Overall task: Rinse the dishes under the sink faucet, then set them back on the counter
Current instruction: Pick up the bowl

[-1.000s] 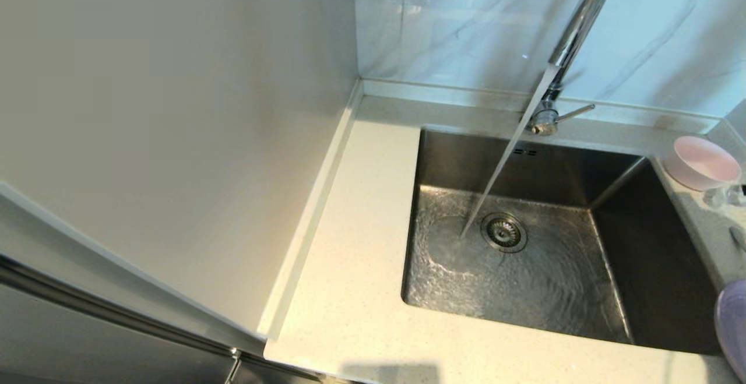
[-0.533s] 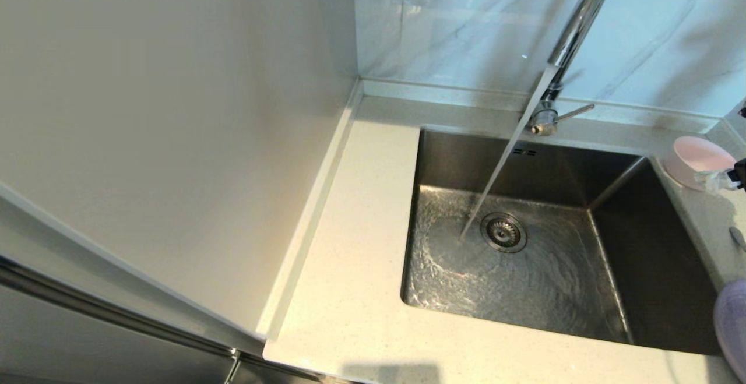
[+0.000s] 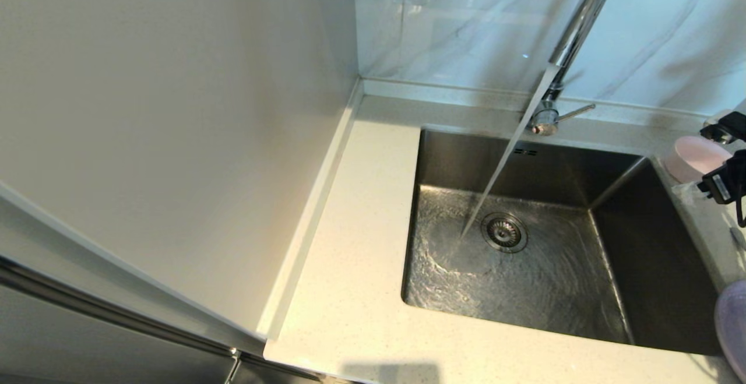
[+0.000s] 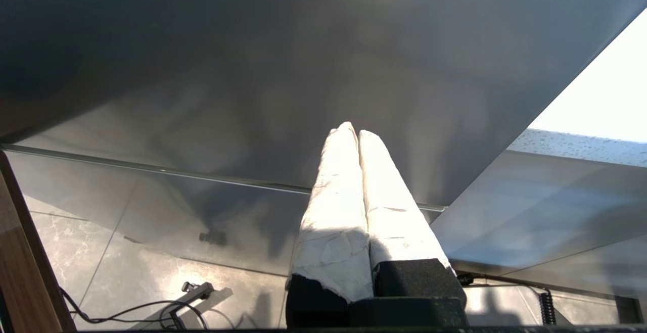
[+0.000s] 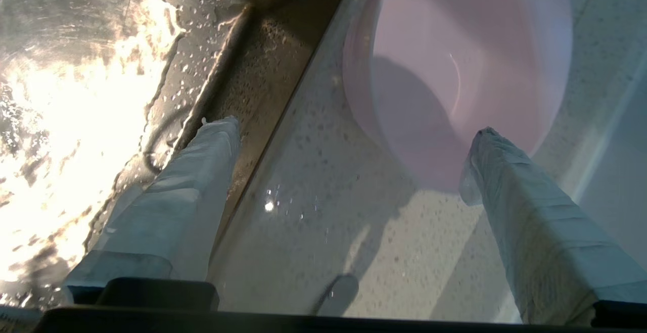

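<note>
Water runs from the chrome faucet [image 3: 574,28] into the steel sink [image 3: 524,273], beside the drain strainer [image 3: 504,232]. The pale-pink bowl [image 3: 690,157] [image 5: 465,60] stands upright on the counter [image 3: 361,267] to the right of the basin. My right gripper [image 5: 351,128] hovers open above the bowl's near side, one finger over the sink's edge, the other by the bowl's rim, gripping nothing. The spoon's end [image 5: 336,295] lies on the counter under it. The lilac plate [image 3: 733,326] shows at the right edge. My left gripper [image 4: 352,131] is shut and empty, parked low by a cabinet.
A beige side panel [image 3: 175,139] rises left of the counter and a marble wall [image 3: 454,23] stands behind the faucet. The faucet's lever [image 3: 574,113] points right. The right arm's black wrist [image 3: 725,183] enters from the right edge.
The right gripper has come in from the right edge and now covers part of the bowl. The water keeps running; the bowl, spoon and plate have not moved.
</note>
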Robot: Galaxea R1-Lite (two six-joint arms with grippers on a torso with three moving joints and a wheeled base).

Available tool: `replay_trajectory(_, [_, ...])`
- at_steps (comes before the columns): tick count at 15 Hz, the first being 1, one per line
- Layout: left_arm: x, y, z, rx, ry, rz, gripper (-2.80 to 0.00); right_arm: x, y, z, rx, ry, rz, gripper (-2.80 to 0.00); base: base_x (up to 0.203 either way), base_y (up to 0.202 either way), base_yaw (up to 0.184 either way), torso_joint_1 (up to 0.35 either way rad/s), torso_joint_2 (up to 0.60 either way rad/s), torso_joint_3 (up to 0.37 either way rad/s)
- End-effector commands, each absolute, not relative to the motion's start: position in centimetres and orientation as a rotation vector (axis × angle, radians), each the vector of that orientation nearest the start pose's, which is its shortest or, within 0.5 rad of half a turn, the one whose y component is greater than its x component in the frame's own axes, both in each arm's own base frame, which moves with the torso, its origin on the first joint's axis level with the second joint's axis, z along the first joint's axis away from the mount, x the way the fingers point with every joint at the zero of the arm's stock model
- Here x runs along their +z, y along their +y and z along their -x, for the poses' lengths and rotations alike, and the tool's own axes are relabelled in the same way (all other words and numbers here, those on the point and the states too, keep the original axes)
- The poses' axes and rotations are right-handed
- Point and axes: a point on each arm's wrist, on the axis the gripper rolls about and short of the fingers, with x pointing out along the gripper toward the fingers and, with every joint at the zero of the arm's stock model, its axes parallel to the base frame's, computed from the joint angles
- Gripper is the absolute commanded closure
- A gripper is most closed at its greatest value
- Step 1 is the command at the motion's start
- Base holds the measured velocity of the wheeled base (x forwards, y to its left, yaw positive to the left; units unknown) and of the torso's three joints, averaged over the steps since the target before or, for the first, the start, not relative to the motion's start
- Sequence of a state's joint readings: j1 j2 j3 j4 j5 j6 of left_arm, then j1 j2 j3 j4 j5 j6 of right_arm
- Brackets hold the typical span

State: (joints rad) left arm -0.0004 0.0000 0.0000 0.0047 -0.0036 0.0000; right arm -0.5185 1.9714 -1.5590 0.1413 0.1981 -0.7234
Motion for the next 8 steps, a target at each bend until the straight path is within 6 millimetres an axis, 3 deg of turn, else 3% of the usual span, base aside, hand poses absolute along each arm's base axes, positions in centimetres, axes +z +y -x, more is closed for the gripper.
replay_trajectory(1, [7.5,0.0,2.3,-0.003,0.005,0.0,0.0,20.9,-19.4,-36.2,-0.087,0.615,0.508,-2.8,0.0,0.0,0.0,0.0,0.0,0.0])
replay_trajectory(4, [7.5,0.0,2.3,-0.003,0.005,0.0,0.0,20.4,-19.8,-37.5,-0.097,0.612,0.515,-2.8,0.0,0.0,0.0,0.0,0.0,0.0])
replay_trajectory(5, [7.5,0.0,2.3,-0.003,0.005,0.0,0.0,20.4,-20.0,-37.8,-0.105,0.609,0.52,-2.62,0.0,0.0,0.0,0.0,0.0,0.0])
replay_trajectory(6, [7.5,0.0,2.3,-0.003,0.005,0.0,0.0,20.4,-20.1,-38.0,-0.107,0.607,0.521,0.0,0.0,0.0,0.0,0.0,0.0,0.0])
replay_trajectory(8, [7.5,0.0,2.3,-0.005,0.005,0.0,0.0,20.4,-20.2,-38.0,-0.109,0.604,0.521,0.0,0.0,0.0,0.0,0.0,0.0,0.0])
